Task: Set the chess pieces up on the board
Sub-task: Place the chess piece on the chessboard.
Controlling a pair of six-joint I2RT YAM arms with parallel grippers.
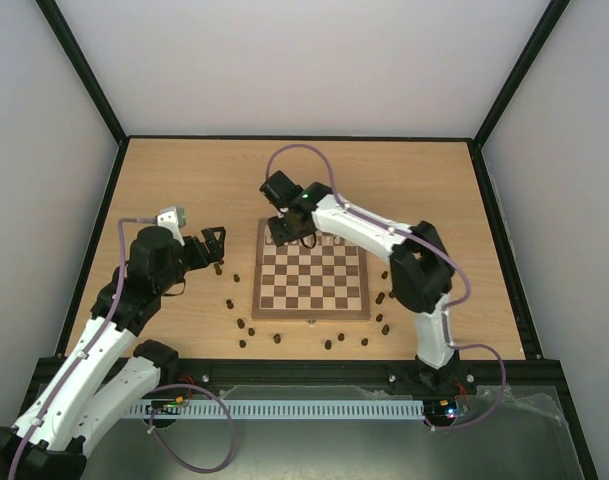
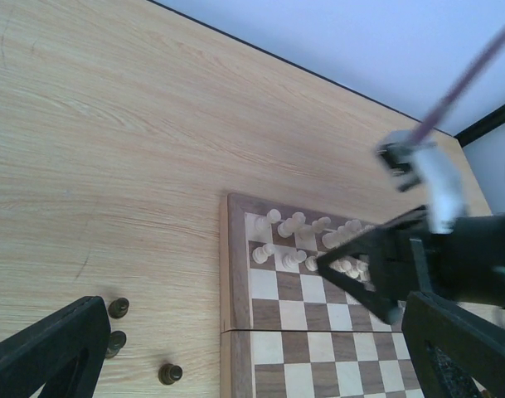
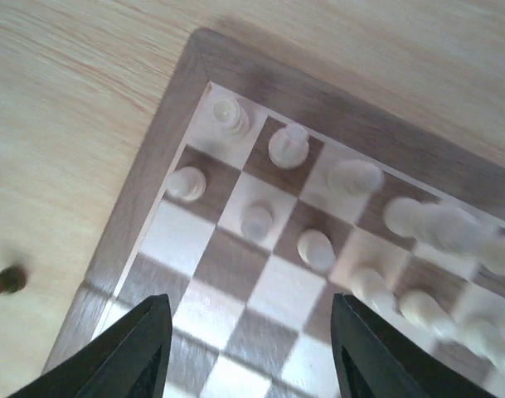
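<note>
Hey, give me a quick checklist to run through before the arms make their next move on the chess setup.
1. Right gripper empty, fingers apart above a corner of the board: ok.
2. Left gripper open, off the board: ok.
3. Cream pieces on the far two rows: ok.
4. Every cream piece upright: cannot tell, some are blurred.
5. Dark pieces on the board: not ok, they sit on the table around it.

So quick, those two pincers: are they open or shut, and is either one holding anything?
Left pincer: open, holding nothing.
Right pincer: open, holding nothing, above the cream chess pieces at a corner of the board.
</note>
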